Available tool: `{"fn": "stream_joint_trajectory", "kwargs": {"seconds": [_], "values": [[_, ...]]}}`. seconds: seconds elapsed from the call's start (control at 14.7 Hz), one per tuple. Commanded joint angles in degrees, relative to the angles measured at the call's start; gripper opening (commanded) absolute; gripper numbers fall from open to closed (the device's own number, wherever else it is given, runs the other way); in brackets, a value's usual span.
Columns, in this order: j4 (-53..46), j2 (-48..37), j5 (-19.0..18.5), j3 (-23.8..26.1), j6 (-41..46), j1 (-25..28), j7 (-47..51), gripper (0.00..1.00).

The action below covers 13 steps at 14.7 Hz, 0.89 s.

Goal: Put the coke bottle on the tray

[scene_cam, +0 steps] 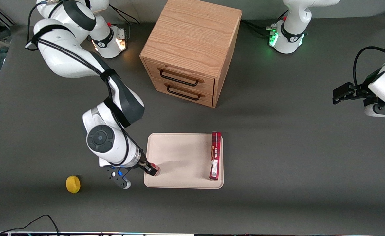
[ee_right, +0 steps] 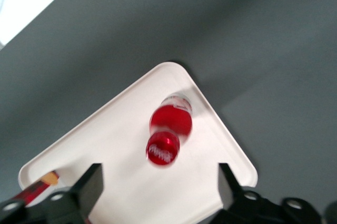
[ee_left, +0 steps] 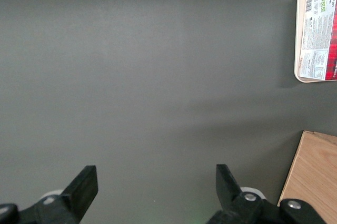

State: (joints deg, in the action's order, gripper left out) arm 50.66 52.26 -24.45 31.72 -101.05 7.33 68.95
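The coke bottle, small and red with a red cap, stands upright on the cream tray near one rounded corner. My right gripper hovers above it with the fingers spread wide and nothing between them. In the front view the gripper is over the tray's corner that is nearest the camera, at the working arm's end. Only a bit of the bottle shows beside the fingers there.
A long red box lies on the tray along the edge toward the parked arm, and shows in the left wrist view too. A wooden drawer cabinet stands farther from the camera. A yellow lemon-like object lies on the table beside the working arm.
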Motion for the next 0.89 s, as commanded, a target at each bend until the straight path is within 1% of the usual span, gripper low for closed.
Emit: {"fn": "stream_joint_trajectory", "kwargs": {"seconds": [0.0, 0.07, 0.14, 0.2, 0.27, 0.34, 0.48, 0.55, 0.68, 0.82], "values": [[1.54, -10.91, -0.6, 1.77, 11.18, -1.96, -5.82, 1.0], [3.46, -15.21, -0.34, 2.03, 15.93, -2.49, -8.98, 1.0], [6.01, -19.6, 0.8, 2.3, 18.76, -3.62, -12.67, 1.0], [8.82, -24.17, 4.73, 1.78, 20.62, -5.29, -16.01, 1.0], [11.89, -28.92, 8.85, -0.32, 22.11, -6.26, -19.79, 1.0], [15.05, -33.49, 12.55, -4.78, 22.74, -6.36, -24.43, 1.0], [24.0, -43.51, 22.12, -14.96, 22.66, -6.19, -33.49, 1.0], [28.57, -47.91, 25.13, -19.11, 22.22, -6.1, -37.54, 1.0], [37.63, -54.42, 25.95, -23.17, 20.3, -6.36, -44.05, 1.0], [48.08, -60.31, 26.12, -26.95, 15.04, -6.36, -48.37, 1.0]]}}
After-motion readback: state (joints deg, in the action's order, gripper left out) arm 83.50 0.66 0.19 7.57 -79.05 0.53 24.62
